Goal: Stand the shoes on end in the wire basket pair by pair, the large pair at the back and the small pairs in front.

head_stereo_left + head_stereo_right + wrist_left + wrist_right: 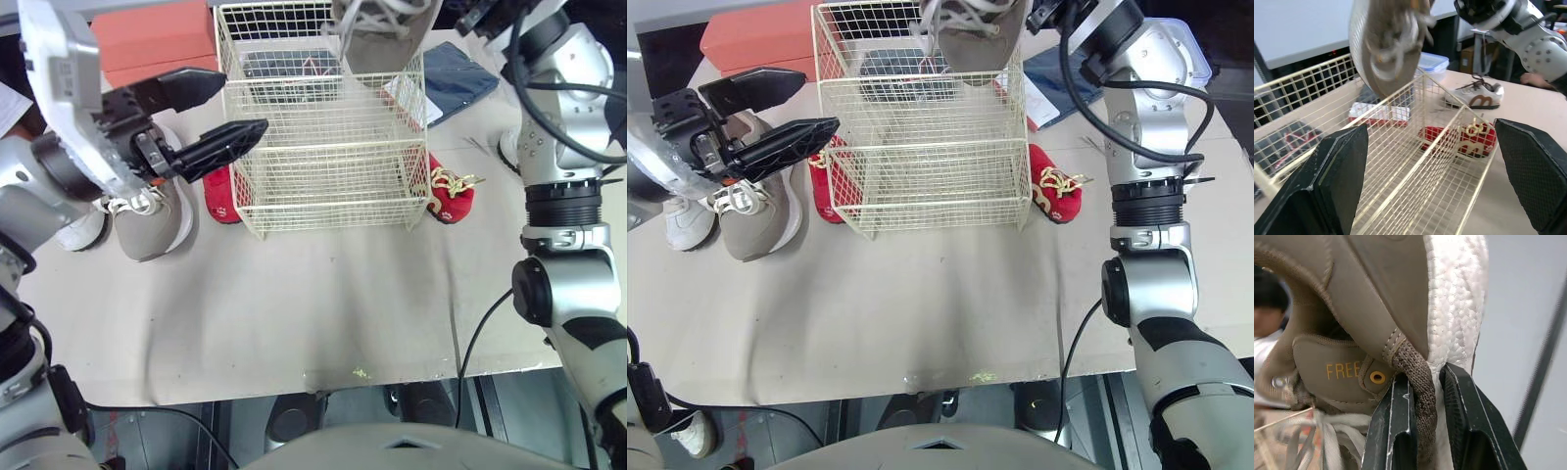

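Observation:
A cream wire basket (pixel 323 176) stands at the back middle of the table. My right gripper (pixel 1425 377) is shut on the side of a large grey sneaker (pixel 377 34), which hangs toe-down over the basket's back right corner. Its mate, a second grey sneaker (pixel 147 220), lies on the table left of the basket beside a white shoe (pixel 83 230). One small red shoe (pixel 219 196) lies against the basket's left side and another red shoe (pixel 451 196) against its right. My left gripper (pixel 240 103) hovers open and holding nothing at the basket's left wall.
A white and brown sneaker (pixel 1474 95) lies on the table past the basket's right side. An orange box (pixel 157 39) sits at the back left and a blue pad (pixel 456 78) at the back right. A dark item (pixel 284 64) shows through the basket's back wires.

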You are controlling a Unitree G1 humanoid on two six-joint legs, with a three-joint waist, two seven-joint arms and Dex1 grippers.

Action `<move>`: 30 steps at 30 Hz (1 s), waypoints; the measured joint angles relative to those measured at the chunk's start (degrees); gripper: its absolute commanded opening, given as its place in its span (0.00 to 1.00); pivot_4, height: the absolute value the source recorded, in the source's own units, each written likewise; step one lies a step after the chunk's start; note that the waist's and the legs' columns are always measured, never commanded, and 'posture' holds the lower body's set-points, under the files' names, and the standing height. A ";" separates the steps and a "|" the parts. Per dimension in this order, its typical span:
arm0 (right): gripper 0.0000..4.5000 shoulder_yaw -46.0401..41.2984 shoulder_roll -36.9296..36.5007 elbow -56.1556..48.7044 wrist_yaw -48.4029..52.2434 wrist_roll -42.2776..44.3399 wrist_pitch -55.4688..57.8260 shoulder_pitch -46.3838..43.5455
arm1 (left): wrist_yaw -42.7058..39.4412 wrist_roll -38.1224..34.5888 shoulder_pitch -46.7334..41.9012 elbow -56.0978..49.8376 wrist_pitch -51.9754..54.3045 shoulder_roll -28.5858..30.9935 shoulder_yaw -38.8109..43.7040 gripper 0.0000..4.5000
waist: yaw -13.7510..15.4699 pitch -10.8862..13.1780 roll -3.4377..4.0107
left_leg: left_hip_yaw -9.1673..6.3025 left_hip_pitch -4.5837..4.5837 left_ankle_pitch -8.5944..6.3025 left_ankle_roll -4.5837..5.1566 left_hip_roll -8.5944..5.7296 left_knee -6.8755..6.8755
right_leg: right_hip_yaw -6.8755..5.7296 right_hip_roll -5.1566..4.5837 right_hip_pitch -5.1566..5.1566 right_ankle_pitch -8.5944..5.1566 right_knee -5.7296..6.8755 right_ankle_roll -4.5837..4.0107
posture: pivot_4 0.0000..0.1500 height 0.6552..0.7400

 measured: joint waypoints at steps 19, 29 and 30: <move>0.03 0.49 -2.21 1.53 -4.01 -1.77 23.68 5.22 | -1.77 1.98 3.92 -0.07 -0.98 0.43 1.65 0.99 | 1.41 -0.07 -0.12 | -0.02 -0.01 0.00 0.00 -0.04 -0.03 | -0.01 -0.12 0.01 0.00 -0.06 0.00 | 1.00 1.00; 0.99 -0.25 -3.32 -1.85 -5.18 -1.42 27.14 8.50 | -4.22 4.86 4.67 0.69 -2.04 0.54 1.56 1.00 | 0.75 -0.05 -0.09 | 0.02 -0.01 -0.01 -0.01 0.01 -0.06 | 0.06 -0.05 -0.04 0.00 -0.03 0.00 | 1.00 1.00; 0.99 -0.25 -3.73 -2.54 -5.06 -1.36 27.72 8.66 | -4.43 5.07 4.84 0.72 -2.06 0.54 1.56 1.00 | 0.72 -0.05 -0.08 | 0.03 -0.01 0.00 -0.01 0.01 -0.08 | 0.06 -0.05 -0.05 0.00 -0.03 0.00 | 1.00 1.00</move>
